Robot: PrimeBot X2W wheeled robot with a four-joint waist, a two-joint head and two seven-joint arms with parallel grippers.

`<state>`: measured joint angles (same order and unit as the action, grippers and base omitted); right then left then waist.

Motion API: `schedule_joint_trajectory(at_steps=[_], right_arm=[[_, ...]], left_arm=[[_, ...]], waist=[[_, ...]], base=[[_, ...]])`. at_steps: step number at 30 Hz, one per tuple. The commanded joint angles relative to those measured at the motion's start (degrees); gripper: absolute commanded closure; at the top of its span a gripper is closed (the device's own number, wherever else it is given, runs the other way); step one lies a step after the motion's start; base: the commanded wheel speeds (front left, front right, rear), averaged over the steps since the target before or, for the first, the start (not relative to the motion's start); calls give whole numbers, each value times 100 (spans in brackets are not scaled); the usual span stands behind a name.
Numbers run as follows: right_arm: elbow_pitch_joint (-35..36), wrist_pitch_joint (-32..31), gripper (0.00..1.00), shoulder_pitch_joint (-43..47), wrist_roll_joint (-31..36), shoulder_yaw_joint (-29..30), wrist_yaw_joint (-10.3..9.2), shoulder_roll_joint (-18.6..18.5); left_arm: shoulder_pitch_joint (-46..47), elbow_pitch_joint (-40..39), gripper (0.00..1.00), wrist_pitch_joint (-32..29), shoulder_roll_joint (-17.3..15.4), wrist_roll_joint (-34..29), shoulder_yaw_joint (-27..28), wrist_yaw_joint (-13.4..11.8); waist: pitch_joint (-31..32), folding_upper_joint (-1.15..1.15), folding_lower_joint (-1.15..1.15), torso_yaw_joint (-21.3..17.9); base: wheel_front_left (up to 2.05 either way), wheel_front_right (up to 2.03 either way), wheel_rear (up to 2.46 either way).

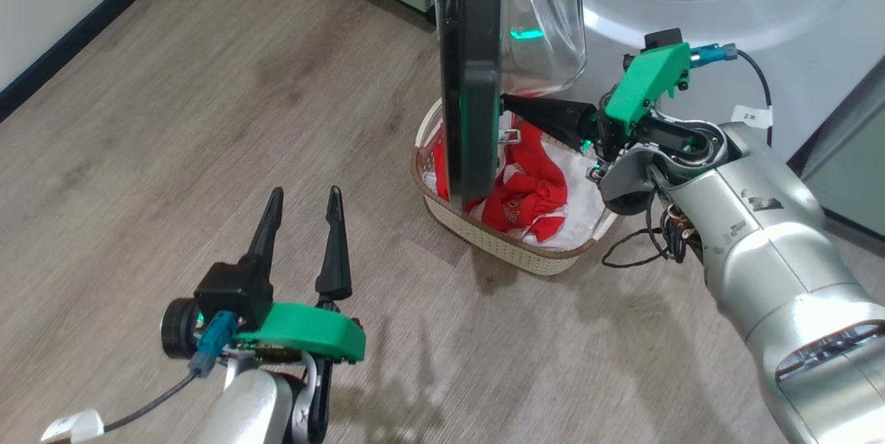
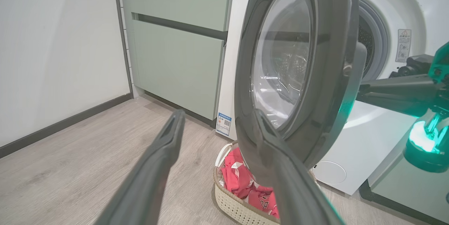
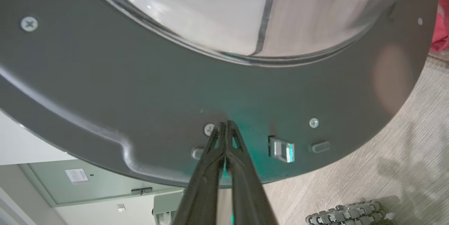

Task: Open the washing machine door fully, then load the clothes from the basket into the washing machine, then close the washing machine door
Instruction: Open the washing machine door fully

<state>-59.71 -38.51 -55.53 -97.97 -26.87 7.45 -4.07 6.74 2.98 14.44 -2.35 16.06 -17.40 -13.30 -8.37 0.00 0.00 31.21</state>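
The washing machine door [image 1: 470,70] stands partly open, edge-on to me, its black rim and clear glass bowl [image 1: 546,15] in front of the white washing machine [image 1: 726,36]. My right gripper [image 1: 505,104] is shut with nothing held, its tips [image 3: 224,125] pressed against the inner face of the door's rim [image 3: 140,88]. My left gripper [image 1: 304,198] hangs open over the floor, left of the door and apart from it. Below the door sits the cream basket [image 1: 511,250] holding the red and white clothes [image 1: 525,188]. The door's lower edge hides part of them.
Pale green cabinets [image 2: 175,42] stand left of the machine, and another pale green cabinet [image 1: 850,146] sits to its right. A white wall with a dark skirting [image 2: 52,127] runs along the left. Wooden floor [image 1: 173,119] spreads between my left gripper and the basket.
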Motion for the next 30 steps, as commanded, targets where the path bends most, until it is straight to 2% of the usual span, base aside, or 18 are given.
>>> schedule_joint_trajectory(at_steps=[1,9,16,22,25,27,30], right_arm=[[163,110,100,-105,-47,-11,3,103],[1029,1008,100,430,591,-185,3,-460],[2680,2395,100,1164,2422,-1047,3,-1461],[3714,3852,100,1736,3868,-1362,3,-1947],[3904,4570,100,2056,4523,-1183,3,-2005],[3898,4972,100,2379,4772,-827,3,-1864],[3982,5241,100,2899,5388,-295,3,-1571]], left_arm=[[91,-146,0,56,-53,-54,206,7],[181,6,0,56,-53,-34,217,113],[325,124,0,56,-53,-47,408,168],[422,186,0,56,-53,-5,545,256],[429,200,0,56,-53,-32,609,293],[422,208,0,56,-53,-56,641,320],[403,205,0,56,-53,-81,683,347]], waist=[[77,0,0,-37],[234,0,0,-172],[239,0,0,-421],[249,0,0,-563],[270,0,0,-615],[291,0,0,-632],[302,0,0,-655]], base=[[0,0,0],[0,0,0],[0,0,0],[0,0,0],[0,0,0],[0,0,0],[0,0,0]])
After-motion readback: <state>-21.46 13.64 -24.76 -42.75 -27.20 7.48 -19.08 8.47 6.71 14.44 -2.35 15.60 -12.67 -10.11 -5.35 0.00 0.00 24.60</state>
